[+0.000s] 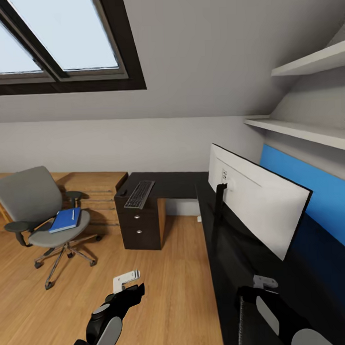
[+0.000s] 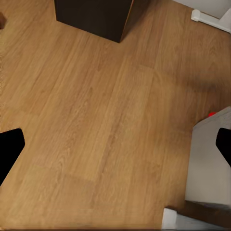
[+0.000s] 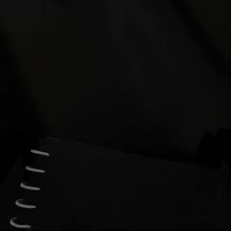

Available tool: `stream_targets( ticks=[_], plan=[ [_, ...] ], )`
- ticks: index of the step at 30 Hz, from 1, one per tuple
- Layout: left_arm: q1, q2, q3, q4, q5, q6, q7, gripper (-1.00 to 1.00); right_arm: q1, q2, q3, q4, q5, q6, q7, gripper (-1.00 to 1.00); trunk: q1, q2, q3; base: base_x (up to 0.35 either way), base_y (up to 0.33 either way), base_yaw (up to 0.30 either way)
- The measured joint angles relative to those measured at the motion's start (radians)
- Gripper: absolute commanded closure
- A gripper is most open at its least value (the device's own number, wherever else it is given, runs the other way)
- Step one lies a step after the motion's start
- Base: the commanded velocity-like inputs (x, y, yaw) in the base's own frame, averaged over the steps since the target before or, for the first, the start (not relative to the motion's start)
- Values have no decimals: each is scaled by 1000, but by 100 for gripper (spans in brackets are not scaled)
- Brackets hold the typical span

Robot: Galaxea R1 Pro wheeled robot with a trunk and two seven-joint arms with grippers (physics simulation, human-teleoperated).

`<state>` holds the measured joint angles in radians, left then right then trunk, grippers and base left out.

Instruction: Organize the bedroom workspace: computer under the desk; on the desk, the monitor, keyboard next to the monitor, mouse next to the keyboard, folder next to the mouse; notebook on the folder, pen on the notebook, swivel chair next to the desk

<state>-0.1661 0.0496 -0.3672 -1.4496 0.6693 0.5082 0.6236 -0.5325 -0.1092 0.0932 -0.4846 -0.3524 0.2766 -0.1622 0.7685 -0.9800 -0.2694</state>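
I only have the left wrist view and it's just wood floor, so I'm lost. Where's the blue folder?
Observer: The folder lies on the seat of the swivel chair, ahead and to the robot's left.
Operator: Anything on top of it?
Observer: Yes, the pen lies on it.
Operator: And the keyboard?
Observer: The keyboard is on the desk, above the drawer unit.

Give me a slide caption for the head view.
Blue folder on the swivel chair, keyboard and monitor on the black desk.
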Motion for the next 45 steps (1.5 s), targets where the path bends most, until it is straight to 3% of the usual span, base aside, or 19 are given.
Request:
stream_targets(
  ticks=[22,38,45],
  plan=[
    [0,0,0,0,0,0,0,-100,0,0,1,2,2,-6,1,-100,0,0,0,-204,0,0],
    [0,0,0,3,1,1,0,-100,0,1,1,4,3,-8,0,-100,-1,0,0,-14,0,0],
    [0,0,0,3,0,1,0,-100,0,1,1,34,-5,-23,-1,-100,-27,49,22,0,0,0]
  ],
)
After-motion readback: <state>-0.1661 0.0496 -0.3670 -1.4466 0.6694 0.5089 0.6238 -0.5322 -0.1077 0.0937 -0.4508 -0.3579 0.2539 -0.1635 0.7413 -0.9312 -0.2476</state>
